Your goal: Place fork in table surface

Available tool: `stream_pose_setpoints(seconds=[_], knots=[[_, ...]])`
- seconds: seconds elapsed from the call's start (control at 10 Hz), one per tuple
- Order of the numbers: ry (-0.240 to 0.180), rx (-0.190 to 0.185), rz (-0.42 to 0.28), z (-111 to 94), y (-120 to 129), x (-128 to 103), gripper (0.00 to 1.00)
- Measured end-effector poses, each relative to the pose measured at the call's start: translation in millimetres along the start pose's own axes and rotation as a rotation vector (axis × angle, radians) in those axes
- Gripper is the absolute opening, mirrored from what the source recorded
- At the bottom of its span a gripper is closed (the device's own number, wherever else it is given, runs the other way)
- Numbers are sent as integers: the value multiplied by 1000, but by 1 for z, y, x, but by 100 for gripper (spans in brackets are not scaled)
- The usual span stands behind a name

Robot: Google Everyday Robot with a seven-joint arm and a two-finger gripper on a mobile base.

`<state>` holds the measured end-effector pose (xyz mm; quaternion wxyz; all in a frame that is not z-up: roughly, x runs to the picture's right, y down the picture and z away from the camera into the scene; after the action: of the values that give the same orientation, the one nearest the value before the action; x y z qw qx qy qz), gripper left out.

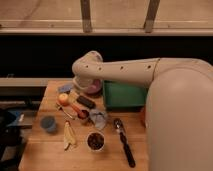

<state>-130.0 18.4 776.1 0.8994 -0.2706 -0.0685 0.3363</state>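
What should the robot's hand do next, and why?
Probably swing the gripper forward and lower it toward the fork. The gripper hangs tucked under the arm, near the purple bowl at the back of the table surface, holding nothing that I can see. The thin fork seems to lie nearer the front, beside the red-handled scoop.

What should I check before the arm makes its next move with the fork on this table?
1. Gripper located: ok, at the table's back left in the view, under the arm's bend, beside the purple bowl.
2. Gripper open: ok.
3. Fork in gripper: cannot tell, the arm hides it.
4. Bare table surface available: ok, front-left corner.
5. Banana and blue cup apart from that corner: ok.
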Motion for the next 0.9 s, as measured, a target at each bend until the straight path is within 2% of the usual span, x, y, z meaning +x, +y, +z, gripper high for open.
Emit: stream_pose_setpoints(seconds=[0.2, 0.6, 0.9], knots=[[24, -21, -4, 11, 3, -2, 80], [60, -112, -64, 74, 28, -32, 80], [76, -156, -76, 103, 37, -39, 80]])
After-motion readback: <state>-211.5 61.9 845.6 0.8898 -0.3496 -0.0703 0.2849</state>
